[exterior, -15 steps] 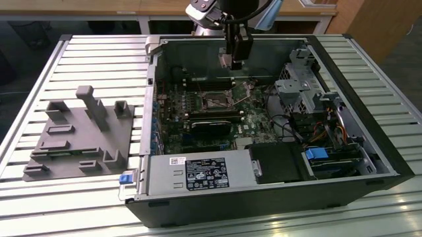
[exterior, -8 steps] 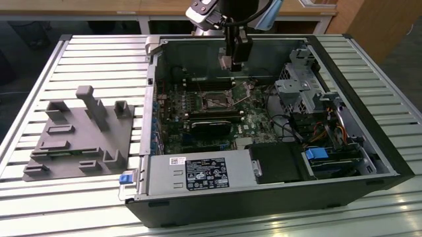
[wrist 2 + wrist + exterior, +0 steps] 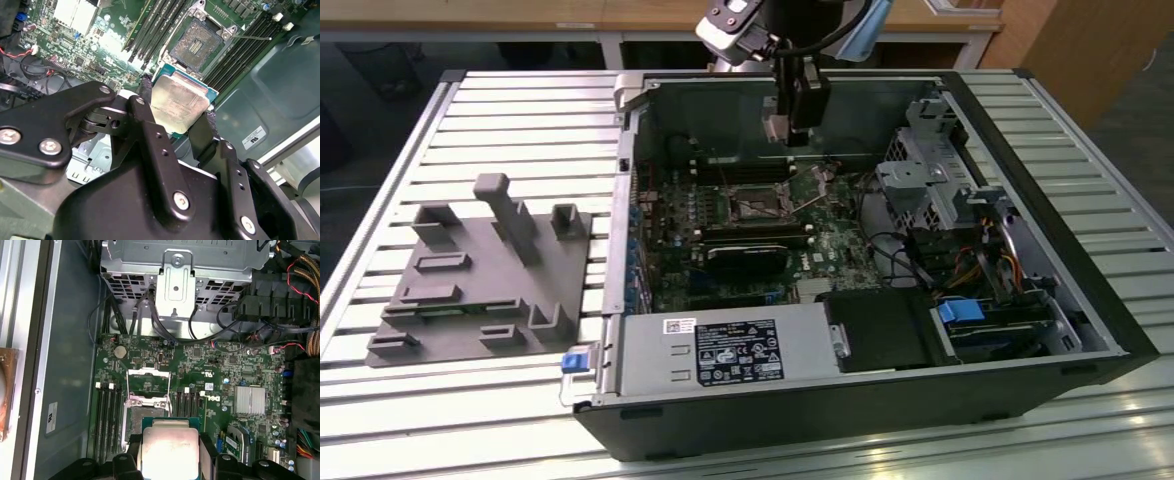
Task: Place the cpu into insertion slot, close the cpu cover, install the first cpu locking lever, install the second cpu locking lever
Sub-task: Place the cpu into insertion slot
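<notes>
The pincer (image 3: 176,112) is clamped on the cpu (image 3: 181,97). Its fingers (image 3: 200,135) press opposite edges and hold the chip in the air over the board, near the slot (image 3: 197,44) but not in it. The chip looks light, thin and stiff. Its metal top is probably slick and its underside delicate, so a gentle edge hold suits it. The second wrist view shows the bare slot beyond the chip. The first wrist view shows the cover (image 3: 148,386) standing open. The exterior view puts the pincer at upper middle, over the open case (image 3: 854,415).
</notes>
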Controlling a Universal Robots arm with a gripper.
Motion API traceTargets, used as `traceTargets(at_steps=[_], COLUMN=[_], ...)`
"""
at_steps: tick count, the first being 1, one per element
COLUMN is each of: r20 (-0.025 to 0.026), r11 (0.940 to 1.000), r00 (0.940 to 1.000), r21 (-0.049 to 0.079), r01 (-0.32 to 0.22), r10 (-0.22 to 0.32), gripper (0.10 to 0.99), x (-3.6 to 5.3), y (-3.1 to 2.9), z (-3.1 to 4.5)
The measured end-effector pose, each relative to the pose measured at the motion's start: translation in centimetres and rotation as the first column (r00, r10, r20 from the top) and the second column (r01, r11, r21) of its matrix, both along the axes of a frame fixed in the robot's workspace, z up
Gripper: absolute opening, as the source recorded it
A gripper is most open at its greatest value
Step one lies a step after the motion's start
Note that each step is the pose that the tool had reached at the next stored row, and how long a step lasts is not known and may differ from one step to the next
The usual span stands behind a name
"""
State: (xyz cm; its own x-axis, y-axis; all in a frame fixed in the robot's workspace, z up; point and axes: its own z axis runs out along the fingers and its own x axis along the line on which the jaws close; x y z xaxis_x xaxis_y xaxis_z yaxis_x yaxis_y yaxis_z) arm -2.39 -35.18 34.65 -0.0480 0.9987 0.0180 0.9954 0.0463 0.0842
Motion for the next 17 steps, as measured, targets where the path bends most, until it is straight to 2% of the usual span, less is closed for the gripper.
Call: traceTargets(at_steps=[17], r20=[0.0000], r11=[1.0000], r00=[1.0000], r21=[0.000], r01=[0.000], r10=[0.000], gripper=[0.541], x=[0.00], y=[0.00], z=[-0.46])
